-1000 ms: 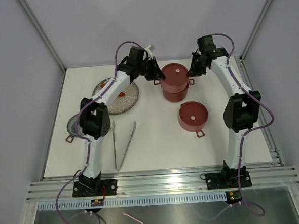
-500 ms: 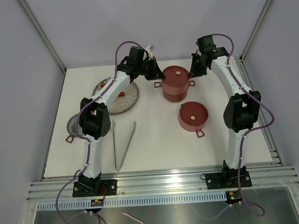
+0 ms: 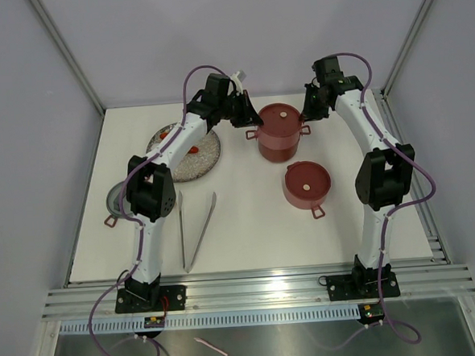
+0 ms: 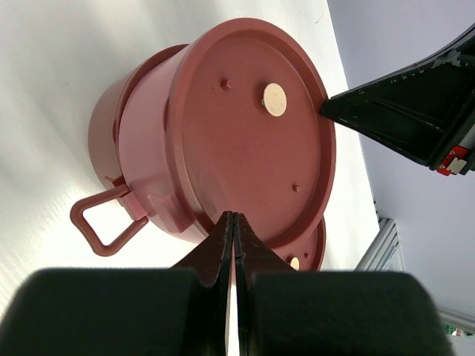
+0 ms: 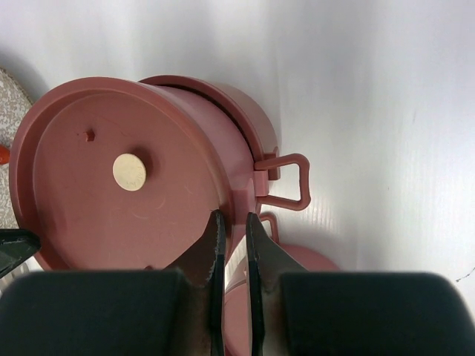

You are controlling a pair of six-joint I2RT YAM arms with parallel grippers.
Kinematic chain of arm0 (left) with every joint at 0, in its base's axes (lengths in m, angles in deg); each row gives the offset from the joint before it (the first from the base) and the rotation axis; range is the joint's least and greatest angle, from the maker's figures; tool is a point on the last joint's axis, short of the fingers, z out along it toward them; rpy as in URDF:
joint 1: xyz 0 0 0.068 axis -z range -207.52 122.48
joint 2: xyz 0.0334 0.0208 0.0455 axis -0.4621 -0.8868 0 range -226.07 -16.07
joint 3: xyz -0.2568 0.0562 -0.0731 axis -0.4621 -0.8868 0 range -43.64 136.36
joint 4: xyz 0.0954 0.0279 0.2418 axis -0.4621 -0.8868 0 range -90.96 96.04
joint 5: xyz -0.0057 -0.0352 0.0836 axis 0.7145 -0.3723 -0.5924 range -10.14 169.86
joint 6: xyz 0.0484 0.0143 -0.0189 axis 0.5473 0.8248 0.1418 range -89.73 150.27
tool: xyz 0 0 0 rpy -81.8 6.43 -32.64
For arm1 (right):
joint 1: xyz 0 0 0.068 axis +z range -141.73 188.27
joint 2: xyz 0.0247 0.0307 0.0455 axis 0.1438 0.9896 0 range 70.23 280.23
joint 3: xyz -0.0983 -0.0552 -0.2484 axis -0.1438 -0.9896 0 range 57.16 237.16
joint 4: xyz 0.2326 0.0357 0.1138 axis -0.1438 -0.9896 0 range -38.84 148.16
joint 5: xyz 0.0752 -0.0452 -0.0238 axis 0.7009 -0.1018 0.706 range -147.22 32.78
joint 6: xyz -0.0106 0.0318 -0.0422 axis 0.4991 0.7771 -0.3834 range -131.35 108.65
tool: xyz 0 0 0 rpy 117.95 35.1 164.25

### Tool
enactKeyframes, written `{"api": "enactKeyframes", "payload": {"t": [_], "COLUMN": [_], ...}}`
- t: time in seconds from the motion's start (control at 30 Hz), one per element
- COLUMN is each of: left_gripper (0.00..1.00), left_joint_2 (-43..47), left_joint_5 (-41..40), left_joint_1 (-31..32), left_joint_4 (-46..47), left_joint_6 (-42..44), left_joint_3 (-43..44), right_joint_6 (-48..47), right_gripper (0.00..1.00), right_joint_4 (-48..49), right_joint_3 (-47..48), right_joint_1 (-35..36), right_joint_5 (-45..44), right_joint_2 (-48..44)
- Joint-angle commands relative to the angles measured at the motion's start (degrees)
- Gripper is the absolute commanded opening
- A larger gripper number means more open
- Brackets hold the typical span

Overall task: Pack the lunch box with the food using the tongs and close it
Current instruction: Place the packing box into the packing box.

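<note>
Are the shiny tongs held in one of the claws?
No, the tongs lie loose on the table, while the left claw and right claw are at the lunch box.

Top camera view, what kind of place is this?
Likely a robot test cell: white tabletop walled by plain grey panels, silver aluminium rails along its near edge, two white-and-black robot arms bolted there.
</note>
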Motion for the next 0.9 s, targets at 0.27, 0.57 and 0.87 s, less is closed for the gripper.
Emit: {"api": "enactKeyframes", "payload": {"t": [0.27,0.57,0.87], "left_gripper": [0.0,0.0,0.0], "left_joint_2": [1.76,1.41,1.4], "left_joint_5": [1.09,1.7,2.05], "left_joint_1": [0.13,0.13,0.13], "left_joint_4": [0.93,0.93,1.46], "left_joint_6": [-0.14,-0.23,-0.49], "left_joint_3": [0.11,0.11,0.29], "right_joint_6": [-0.83,-0.47,0.93], "right_gripper": [0.0,0.0,0.0], "right_joint_4": [4.85,11.61,13.64], "right_joint_3": [-2.17,-7.88,-13.07], "right_joint_1": [-0.84,-0.75,-0.84], "right_joint_5": [-4.23,-4.31,-6.51], "right_joint_2": [-2.36,-3.76,-6.66]}}
